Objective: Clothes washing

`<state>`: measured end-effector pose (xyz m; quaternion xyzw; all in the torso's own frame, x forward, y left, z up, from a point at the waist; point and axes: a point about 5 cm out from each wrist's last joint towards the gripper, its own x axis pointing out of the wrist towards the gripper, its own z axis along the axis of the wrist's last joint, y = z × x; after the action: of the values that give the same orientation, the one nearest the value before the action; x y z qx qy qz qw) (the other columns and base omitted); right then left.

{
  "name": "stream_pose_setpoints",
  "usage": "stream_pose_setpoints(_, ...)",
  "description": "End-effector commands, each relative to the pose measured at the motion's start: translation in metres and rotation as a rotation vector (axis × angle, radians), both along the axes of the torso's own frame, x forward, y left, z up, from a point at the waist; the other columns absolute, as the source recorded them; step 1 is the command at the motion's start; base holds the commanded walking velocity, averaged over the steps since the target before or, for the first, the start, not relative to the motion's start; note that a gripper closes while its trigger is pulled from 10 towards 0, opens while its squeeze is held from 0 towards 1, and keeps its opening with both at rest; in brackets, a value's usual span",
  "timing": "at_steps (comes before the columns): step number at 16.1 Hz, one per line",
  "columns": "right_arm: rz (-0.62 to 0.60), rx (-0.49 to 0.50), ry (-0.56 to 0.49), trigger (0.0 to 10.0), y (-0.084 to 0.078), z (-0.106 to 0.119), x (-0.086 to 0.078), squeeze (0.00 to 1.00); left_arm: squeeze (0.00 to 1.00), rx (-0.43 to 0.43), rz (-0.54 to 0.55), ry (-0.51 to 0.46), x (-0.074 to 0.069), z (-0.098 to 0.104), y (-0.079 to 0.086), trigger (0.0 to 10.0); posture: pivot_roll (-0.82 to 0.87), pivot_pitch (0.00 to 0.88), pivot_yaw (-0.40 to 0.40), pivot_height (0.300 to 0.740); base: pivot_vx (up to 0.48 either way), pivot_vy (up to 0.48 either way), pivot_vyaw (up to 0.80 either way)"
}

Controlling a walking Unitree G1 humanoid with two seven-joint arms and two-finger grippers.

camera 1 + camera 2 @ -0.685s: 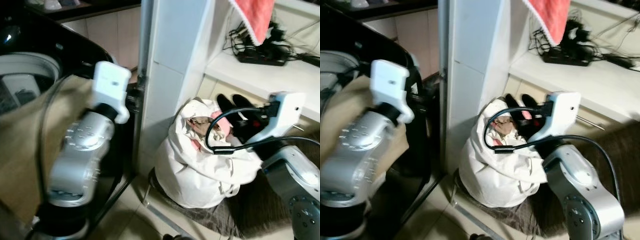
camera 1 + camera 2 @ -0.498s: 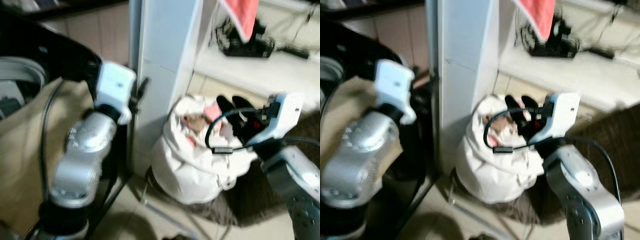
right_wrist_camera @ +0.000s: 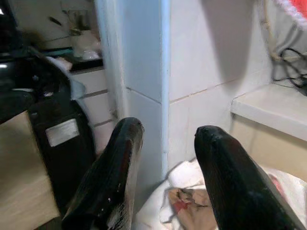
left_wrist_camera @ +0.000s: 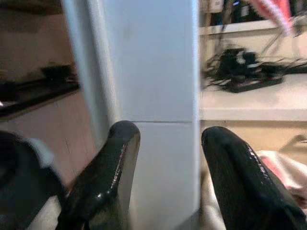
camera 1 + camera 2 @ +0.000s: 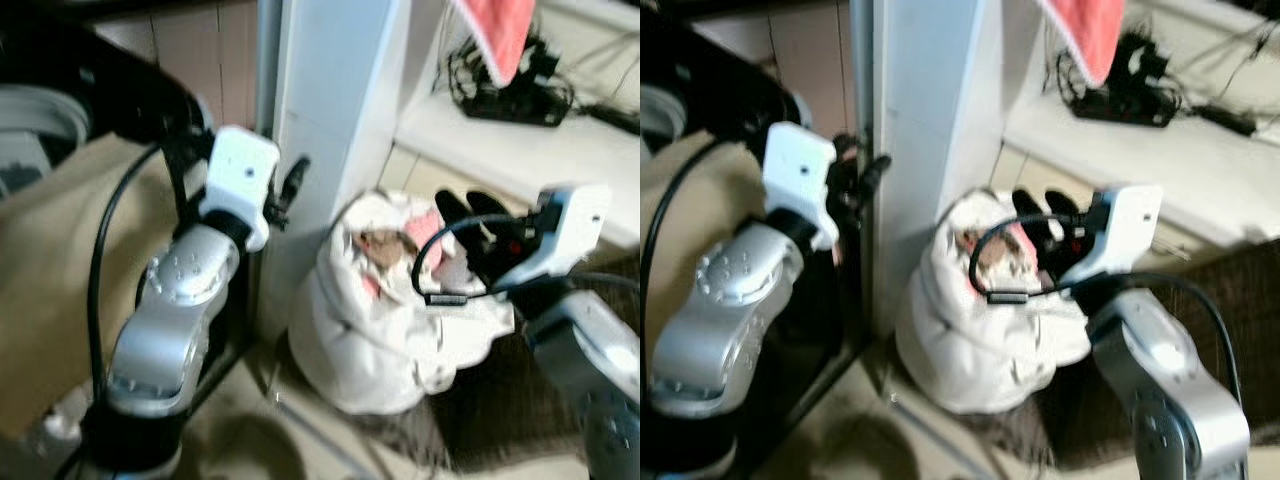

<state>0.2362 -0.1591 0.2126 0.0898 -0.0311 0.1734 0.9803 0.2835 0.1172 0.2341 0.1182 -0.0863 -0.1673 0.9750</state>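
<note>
Showing no legible writing, the blurred frames placed your right gripper (image 5: 470,225), fingers apart and empty, just over the stuffed white laundry bag (image 5: 385,320) on a brown-covered chair beside the white pillar (image 5: 335,130), while your left gripper (image 4: 165,158), likewise parted, faced that pillar.

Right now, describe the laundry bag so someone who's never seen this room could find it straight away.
Start at the tall white pillar; beside it on a brown-covered chair sits a bulging white cloth bag. Its mouth gapes open, showing pink and tan clothes, and the right gripper hangs at that opening.
</note>
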Motion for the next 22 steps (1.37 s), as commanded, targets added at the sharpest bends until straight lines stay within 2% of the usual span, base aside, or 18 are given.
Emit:
stream_pose_setpoints(1,-0.024,-0.007,0.007,10.0,-0.005,0.0,0.0,0.0,0.0,-0.01,-0.006,-0.003,-0.001,0.001,-0.004,10.0,-0.11,0.0,-0.093,0.74,0.0,0.0,0.0)
stream_pose_setpoints(8,-0.029,-0.002,0.023,10.0,-0.005,-0.004,0.001,0.0,0.0,0.009,-0.012,-0.001,0.0,-0.002,-0.004,10.0,-0.1,0.0,-0.095,0.74,0.0,0.0,0.0)
stream_pose_setpoints(9,-0.034,-0.011,0.04,10.0,-0.007,-0.008,0.002,0.0,0.0,-0.013,0.003,0.026,0.001,-0.007,-0.004,10.0,-0.09,0.0,-0.102,0.74,0.0,0.0,-0.44)
stream_pose_setpoints(10,-0.039,-0.017,0.051,10.0,-0.007,-0.011,0.004,0.0,0.0,-0.089,0.035,0.056,0.003,-0.015,-0.001,10.0,-0.1,0.0,-0.091,0.74,0.0,0.0,-0.8)
stream_pose_setpoints(12,-0.053,-0.034,0.06,10.0,-0.006,-0.014,0.006,0.0,0.0,-0.12,0.036,0.091,0.002,-0.024,0.002,10.0,-0.09,0.0,-0.068,0.74,0.0,0.0,-0.8)
stream_pose_setpoints(17,-0.058,-0.077,0.105,10.0,-0.007,-0.031,0.003,0.0,0.0,-0.009,0.031,0.048,0.001,-0.035,0.005,10.0,-0.08,0.0,-0.036,0.74,0.0,0.0,-0.8)
stream_pose_setpoints(22,-0.114,-0.146,0.158,10.0,-0.003,-0.057,0.002,0.0,0.0,-0.004,-0.004,0.024,0.007,-0.026,0.007,10.0,-0.07,0.0,-0.008,0.74,0.0,0.0,-0.16)
